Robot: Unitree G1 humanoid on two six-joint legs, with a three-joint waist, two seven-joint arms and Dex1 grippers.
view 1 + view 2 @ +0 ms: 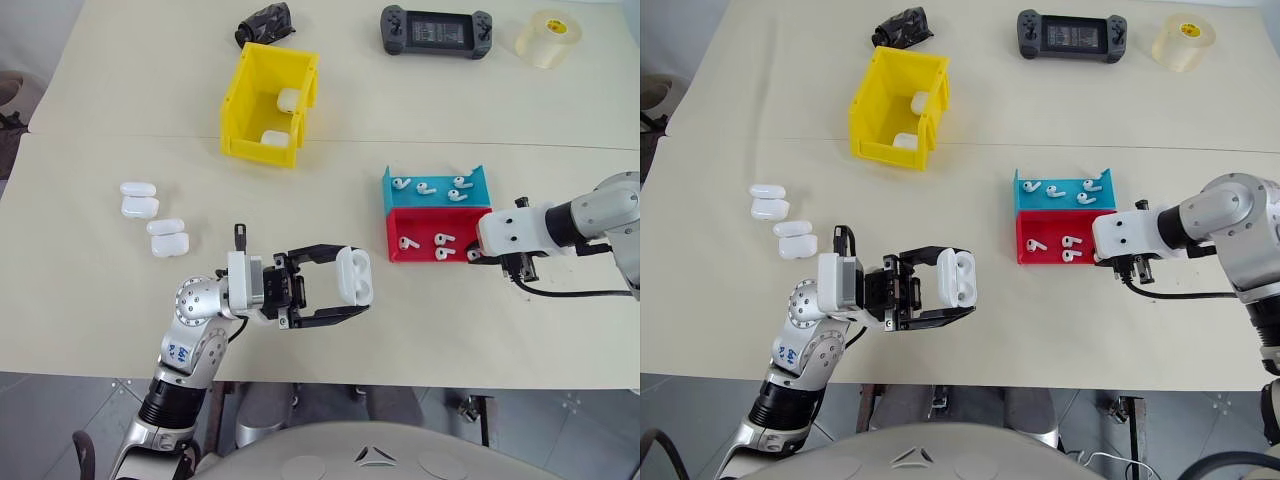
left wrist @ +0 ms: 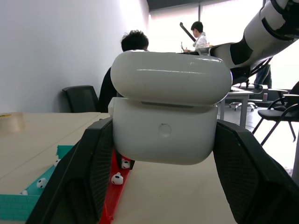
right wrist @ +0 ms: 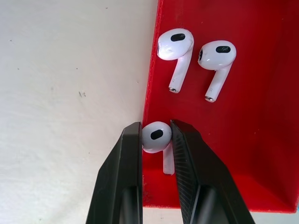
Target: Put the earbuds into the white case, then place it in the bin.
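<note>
My left gripper [image 1: 355,282] is shut on the white case [image 1: 352,276], holding it above the table's near half. In the left wrist view the case [image 2: 164,133] sits between both fingers with its lid ajar. My right gripper [image 3: 156,136] points down into the red tray [image 1: 425,228] at its right end. Its fingertips [image 3: 132,140] press both sides of one earbud [image 3: 155,136] by the tray's wall. Three more earbuds [image 3: 175,46] lie beyond it. The blue tray [image 1: 475,183] holds several others. The yellow bin [image 1: 240,105] stands further back with two white cases inside.
Two spare white cases [image 1: 139,200] lie on the table at the left. A black game controller [image 1: 436,32], a tape roll [image 1: 550,38] and a crumpled black object [image 1: 266,22] lie along the far side. People sit in the background of the left wrist view.
</note>
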